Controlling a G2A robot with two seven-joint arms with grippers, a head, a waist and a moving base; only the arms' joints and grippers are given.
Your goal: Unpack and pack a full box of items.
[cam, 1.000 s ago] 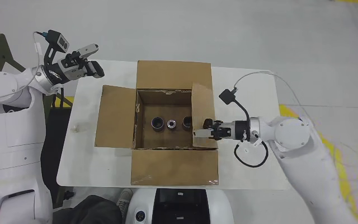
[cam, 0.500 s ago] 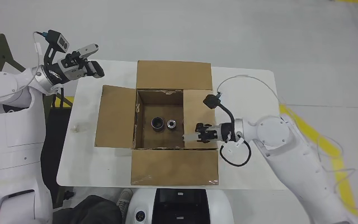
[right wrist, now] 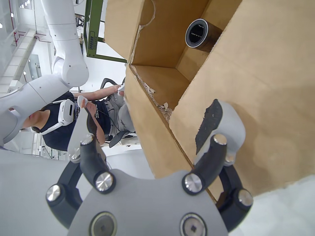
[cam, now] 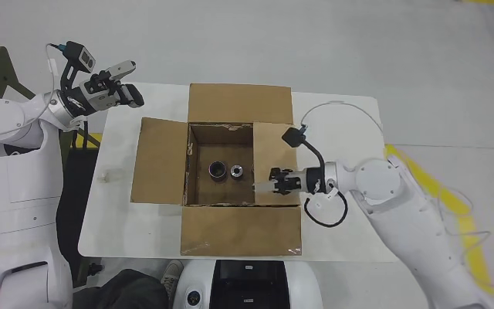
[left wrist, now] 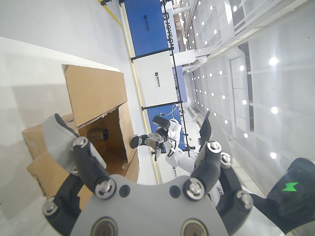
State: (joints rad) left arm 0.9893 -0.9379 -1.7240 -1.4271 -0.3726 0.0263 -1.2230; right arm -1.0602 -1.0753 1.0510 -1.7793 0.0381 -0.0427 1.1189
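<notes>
An open cardboard box [cam: 241,229] stands mid-table with its flaps spread. Two dark metal cylinders [cam: 217,169] [cam: 237,171] stand on its floor; one cylinder [right wrist: 199,35] appears in the right wrist view and one cylinder [left wrist: 98,135] in the left wrist view. The right flap [cam: 275,151] leans inward over the opening. My right gripper [cam: 270,182] [right wrist: 150,114] is open at that flap's near corner, one finger [right wrist: 216,121] lying against the flap. My left gripper [cam: 131,81] [left wrist: 131,119] hangs open above the table's far left corner, away from the box [left wrist: 98,94].
The white table [cam: 347,123] has bare room to the right of the box and a strip to the left. A small pale object [cam: 106,176] lies near the left edge. The right arm's cable [cam: 340,108] loops over the table.
My right gripper has moved left toward the box, and the right flap has tipped inward over the opening, covering a third cylinder. The left arm has not moved.
</notes>
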